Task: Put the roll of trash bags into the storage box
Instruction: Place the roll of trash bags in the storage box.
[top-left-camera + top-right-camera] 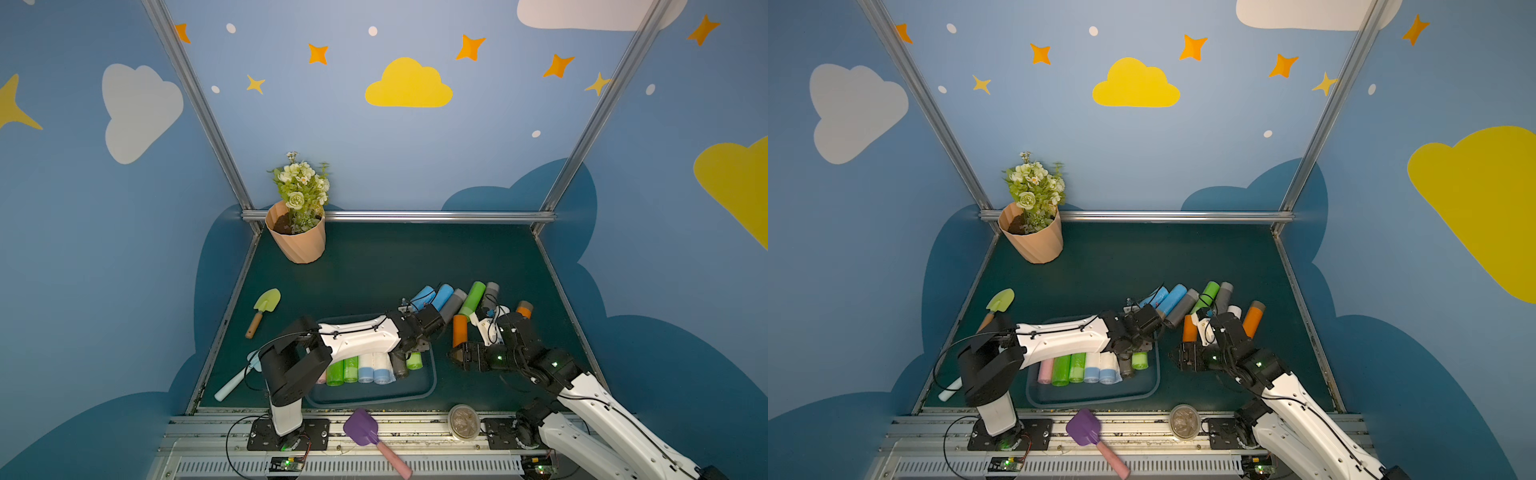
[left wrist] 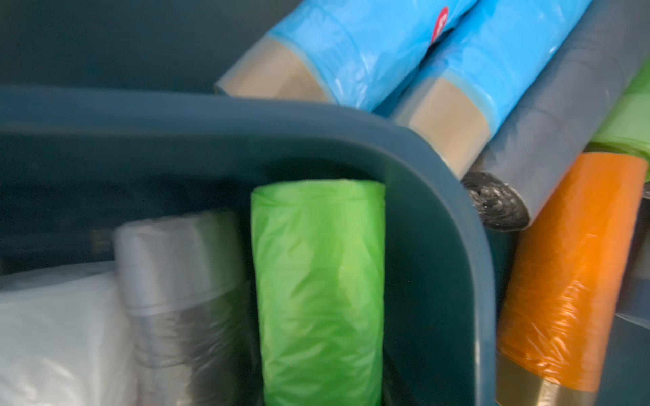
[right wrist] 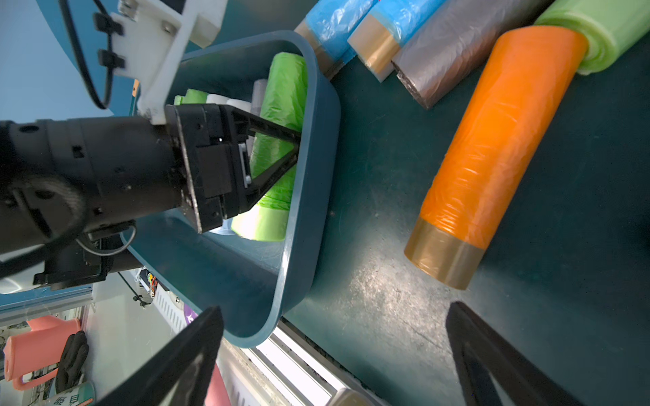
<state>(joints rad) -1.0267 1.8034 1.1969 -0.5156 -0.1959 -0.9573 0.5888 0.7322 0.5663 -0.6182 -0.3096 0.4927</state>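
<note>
The left end effector [image 3: 297, 140] hangs low over the storage box [image 3: 318, 158], its tip against the green roll of trash bags [image 3: 281, 95]. That roll lies inside the box at the end of the row nearest the right arm, beside a grey roll [image 2: 183, 298]; whether the jaws pinch it I cannot tell. The right end effector [image 3: 334, 307] is spread wide above the surface [image 3: 380, 211], between the box and an orange roll [image 3: 499, 151].

I see a peach ribbed flowerpot [image 1: 299, 243] of white flowers [image 1: 301, 187] far left, green trowel [image 1: 267, 301] left on my mat [image 1: 374, 266], pale-handled tool [image 1: 232, 384] near left, purple scoop [image 1: 360, 426] on the near rail, round lidded tub [image 1: 464, 422] to its right
</note>
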